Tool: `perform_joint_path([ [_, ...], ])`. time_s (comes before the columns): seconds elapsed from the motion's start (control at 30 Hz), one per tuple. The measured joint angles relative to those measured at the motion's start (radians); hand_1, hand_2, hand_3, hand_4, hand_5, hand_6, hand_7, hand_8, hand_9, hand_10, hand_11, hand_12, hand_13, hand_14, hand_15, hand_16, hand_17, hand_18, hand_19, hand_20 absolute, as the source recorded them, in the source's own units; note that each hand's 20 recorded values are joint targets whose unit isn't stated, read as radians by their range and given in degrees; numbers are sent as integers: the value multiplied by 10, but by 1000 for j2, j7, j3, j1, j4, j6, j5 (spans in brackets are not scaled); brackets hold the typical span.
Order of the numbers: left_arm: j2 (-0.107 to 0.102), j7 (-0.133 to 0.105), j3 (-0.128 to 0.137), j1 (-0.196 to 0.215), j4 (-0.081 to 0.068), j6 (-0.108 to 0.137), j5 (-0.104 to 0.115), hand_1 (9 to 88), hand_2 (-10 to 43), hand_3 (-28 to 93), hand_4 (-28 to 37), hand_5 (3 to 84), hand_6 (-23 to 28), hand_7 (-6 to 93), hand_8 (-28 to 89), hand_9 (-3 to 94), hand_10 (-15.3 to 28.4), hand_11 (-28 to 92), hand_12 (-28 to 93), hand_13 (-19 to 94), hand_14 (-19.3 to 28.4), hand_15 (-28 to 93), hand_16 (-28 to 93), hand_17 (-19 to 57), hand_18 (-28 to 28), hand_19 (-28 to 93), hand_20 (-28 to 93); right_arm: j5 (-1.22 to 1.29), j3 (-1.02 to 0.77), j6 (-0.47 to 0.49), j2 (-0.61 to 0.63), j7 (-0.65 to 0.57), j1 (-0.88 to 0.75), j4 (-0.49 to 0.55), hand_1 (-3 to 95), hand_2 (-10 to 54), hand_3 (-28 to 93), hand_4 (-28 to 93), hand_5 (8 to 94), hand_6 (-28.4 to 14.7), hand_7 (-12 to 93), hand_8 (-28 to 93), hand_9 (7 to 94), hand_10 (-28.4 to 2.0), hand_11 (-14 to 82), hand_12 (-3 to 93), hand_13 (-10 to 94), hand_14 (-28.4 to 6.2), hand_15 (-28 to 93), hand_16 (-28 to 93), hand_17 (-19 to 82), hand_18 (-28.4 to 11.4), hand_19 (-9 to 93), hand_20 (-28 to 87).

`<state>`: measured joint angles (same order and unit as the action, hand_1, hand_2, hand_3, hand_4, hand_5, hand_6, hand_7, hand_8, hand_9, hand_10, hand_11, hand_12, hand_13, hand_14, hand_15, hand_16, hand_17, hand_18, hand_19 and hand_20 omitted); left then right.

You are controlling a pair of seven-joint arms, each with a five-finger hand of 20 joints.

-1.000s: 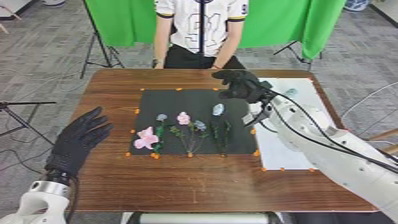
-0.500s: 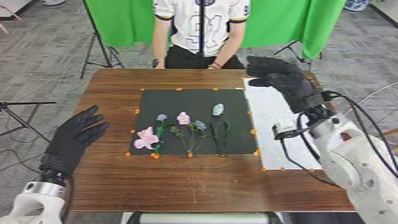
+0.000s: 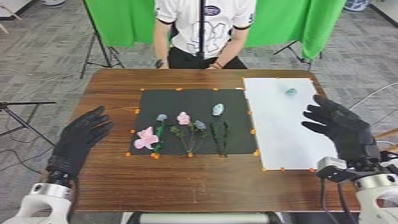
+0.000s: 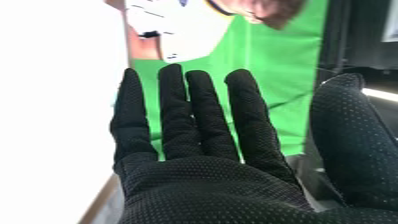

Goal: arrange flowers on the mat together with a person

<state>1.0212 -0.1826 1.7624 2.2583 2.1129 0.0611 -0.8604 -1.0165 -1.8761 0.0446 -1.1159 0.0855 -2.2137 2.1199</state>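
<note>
In the head view, the dark mat (image 3: 169,102) carries several flowers: a pink one (image 3: 146,138) at lower left, a small bluish one (image 3: 162,117), a light pink one (image 3: 184,118), a grey-blue one (image 3: 199,125) and a pale blue one (image 3: 218,110), with green stems pointing toward the robot. A small pale green piece (image 3: 290,92) lies on the white mat (image 3: 289,130). My right hand (image 3: 345,129) is open over the table's right edge, holding nothing; the right wrist view shows this hand (image 4: 209,185) with straight fingers. My left hand (image 3: 78,137) is open at the table's left edge.
Orange markers (image 3: 155,156) line the edges of both mats on the wooden table (image 3: 195,185). Beyond the far edge stands a person (image 3: 204,35) with hands low by the table, touching none of the flowers. A green cloth (image 3: 298,25) hangs behind.
My right hand has moved from the far right corner of the dark mat out to the right and back toward the robot, uncovering the white mat. The left hand has stayed in place.
</note>
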Motion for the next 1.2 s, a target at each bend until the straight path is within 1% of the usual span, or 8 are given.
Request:
perform_joint_path([
  [0.07,7,20,7,0,2,-27,-46,274,-24,707,-257,345,38,172,-84,314,111,218,175,272,142,304,1,-62,212,473,59,-4,7,6,-5,-6,-6,-9,122,129,894,-218,397,-43,125,-78,382,-153,97,246,318,-128,186,319,82,-214,468,267],
  [0.1,9,23,6,0,3,-30,-50,275,-24,706,-258,345,38,172,-83,314,111,218,175,272,142,304,2,-62,212,473,61,-7,11,9,-8,-7,-4,-13,122,129,894,-217,398,-43,126,-79,384,-154,98,246,319,-128,188,318,83,-215,470,267],
  [0.3,12,21,-37,-26,-7,-24,-1,275,-22,705,-260,345,39,173,-83,313,111,219,177,272,141,307,6,-63,212,471,68,-13,46,12,-25,-9,41,-53,125,129,897,-217,401,-41,132,-83,388,-153,105,243,324,-127,206,306,83,-215,474,266],
  [0.4,15,22,-44,-34,-8,-22,5,272,-20,708,-259,348,40,178,-83,316,113,228,180,275,145,323,8,-63,213,481,74,-15,61,16,-35,-10,60,-62,126,129,898,-217,402,-40,136,-85,389,-154,106,242,324,-127,211,300,84,-215,477,267],
  [0.5,14,16,-55,-37,-11,0,14,271,-19,710,-259,349,40,180,-85,316,114,232,180,275,145,327,4,-61,212,483,75,-21,75,22,-39,-14,73,-72,127,129,898,-216,403,-40,139,-87,390,-155,107,241,324,-127,215,296,84,-215,478,266],
  [0.63,15,22,-68,-61,-27,4,16,271,-18,711,-261,349,40,180,-87,317,115,232,178,275,146,328,0,-61,212,482,75,-22,89,20,-40,-16,81,-77,129,129,897,-217,406,-36,140,-88,391,-155,108,241,324,-127,219,290,83,-215,478,265],
  [0.9,25,47,-72,-78,-34,-20,12,268,-16,712,-262,349,40,177,-85,317,115,233,176,277,148,331,-2,-62,213,482,75,-25,93,13,-53,-17,74,-76,128,127,898,-218,416,-32,147,-94,401,-153,111,239,332,-130,230,283,87,-215,480,266],
  [1.2,29,59,-74,-73,-36,-20,15,269,-16,712,-264,352,41,177,-85,318,115,233,175,278,146,332,-4,-62,213,483,75,-36,99,33,-64,-32,77,-81,128,127,897,-219,419,-38,145,-92,403,-156,116,238,332,-130,235,276,86,-215,481,266],
])
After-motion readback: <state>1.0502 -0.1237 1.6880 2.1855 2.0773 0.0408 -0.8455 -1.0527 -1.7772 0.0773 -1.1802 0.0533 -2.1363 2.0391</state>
